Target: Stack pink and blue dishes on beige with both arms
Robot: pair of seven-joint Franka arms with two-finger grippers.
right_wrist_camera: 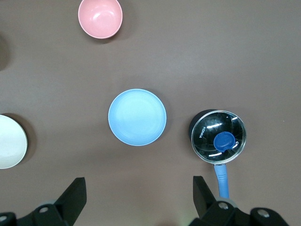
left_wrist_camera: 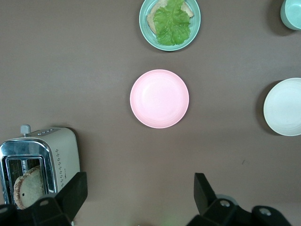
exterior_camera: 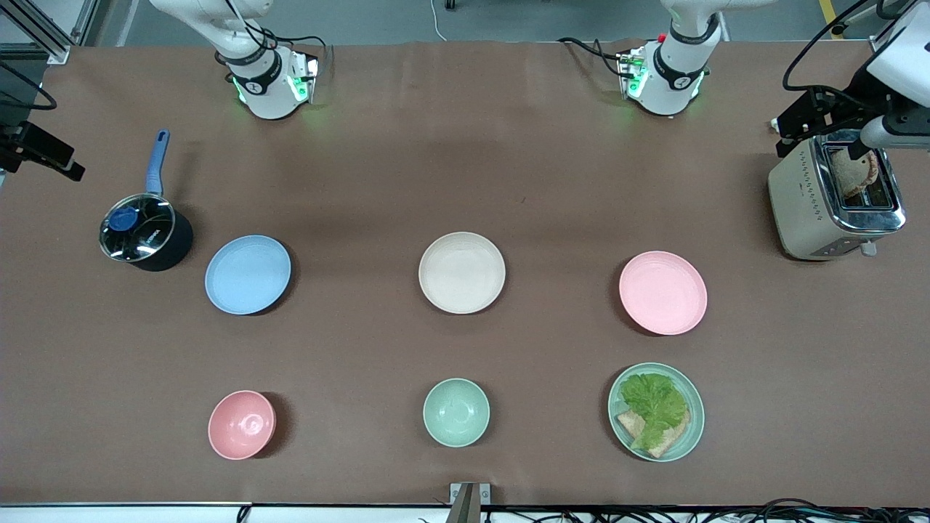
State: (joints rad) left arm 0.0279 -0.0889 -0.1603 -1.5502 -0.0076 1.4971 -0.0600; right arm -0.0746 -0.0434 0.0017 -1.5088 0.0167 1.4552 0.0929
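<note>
Nearest on the brown tabletop (exterior_camera: 465,181): pink bowl (exterior_camera: 241,424) and mint bowl (exterior_camera: 455,412), both holding nothing; mint plate (exterior_camera: 694,428) carrying lettuce (exterior_camera: 654,403) over bread (exterior_camera: 665,442), partly covered. Farther back, well apart, in one row: blue plate (exterior_camera: 248,274) toward the right arm's end, beige plate (exterior_camera: 461,272) in the middle, pink plate (exterior_camera: 662,292) toward the left arm's end, each bare. Lidded pot (exterior_camera: 144,234) just beside the blue plate. Toaster (exterior_camera: 828,200) with a bread slice (exterior_camera: 854,173), half hidden. Left hand (left_wrist_camera: 140,197) high over the tabletop near the pink plate, fingers wide apart, holding nothing. Right hand (right_wrist_camera: 139,197) above the tabletop near the blue plate, likewise spread and holding nothing, cut off by the frame.
</note>
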